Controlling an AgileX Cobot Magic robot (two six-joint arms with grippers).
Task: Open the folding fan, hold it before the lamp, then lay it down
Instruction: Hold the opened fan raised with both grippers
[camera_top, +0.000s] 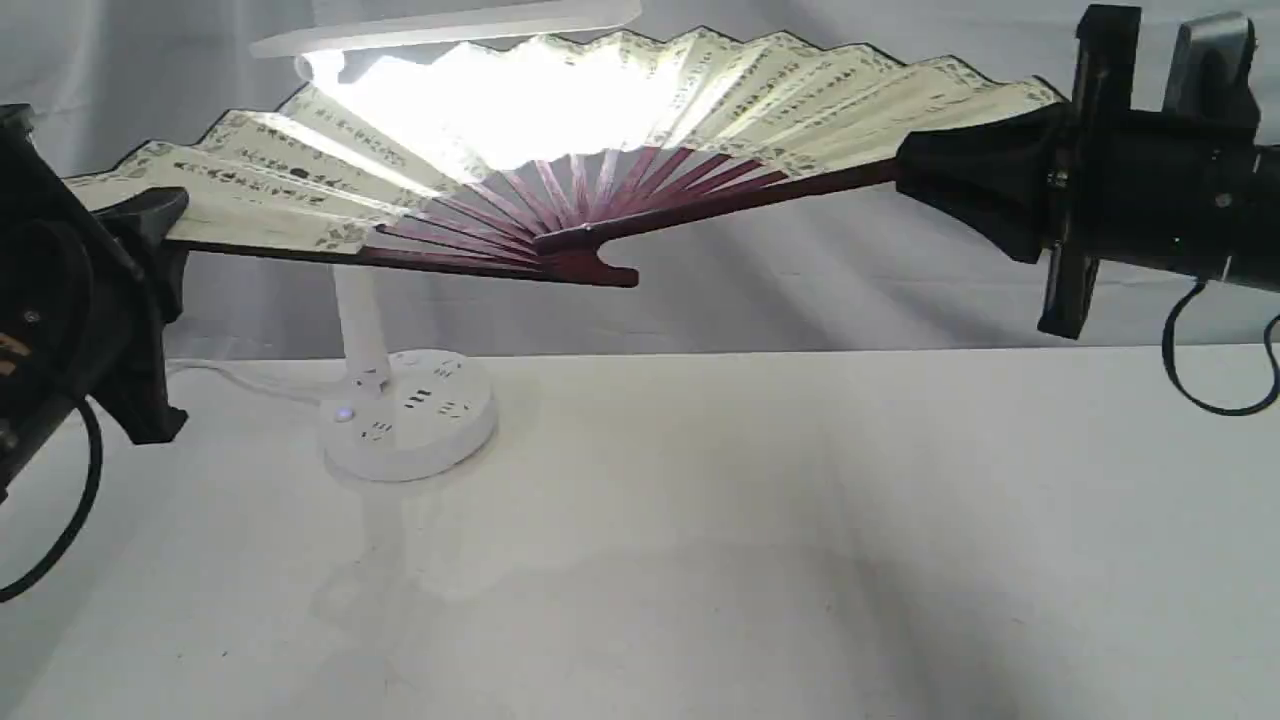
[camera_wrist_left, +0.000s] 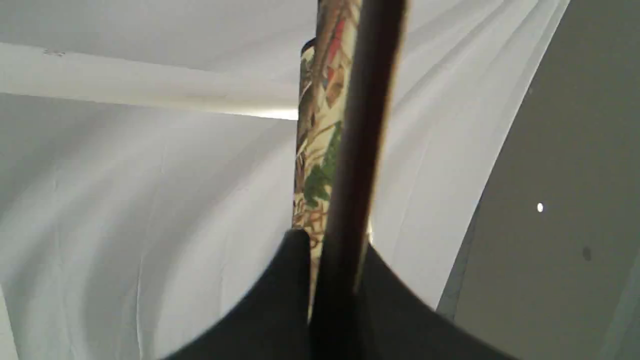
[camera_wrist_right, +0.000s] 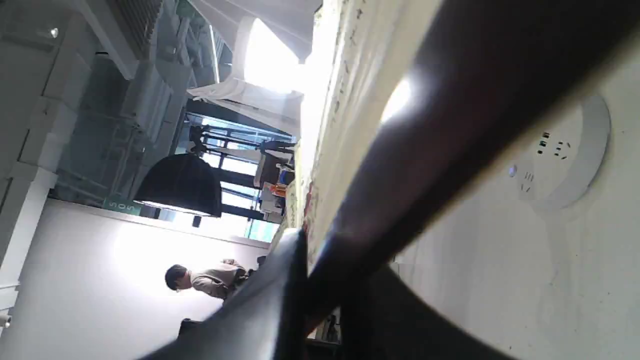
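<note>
Fan spread before the lit lamp

The left pincer (camera_top: 168, 210) and right pincer (camera_top: 908, 165) each clamp an end guard, so the fan (camera_top: 800, 100) hangs open above the worktop (camera_top: 800, 520), fronting the lamp (camera_top: 410, 415). To lay it down well, lower both ends level and together.

Folding fan (camera_top: 700, 110): spread wide, held aloft over the tabletop (camera_top: 750, 520), one end guard gripped in the jaws of the left gripper (camera_top: 150, 215), the other in those of the right gripper (camera_top: 930, 180).
Lamp (camera_top: 405, 415): stood on the tabletop left of centre, behind the fan; stem partly hidden by it, head seen above its upper edge.
</note>
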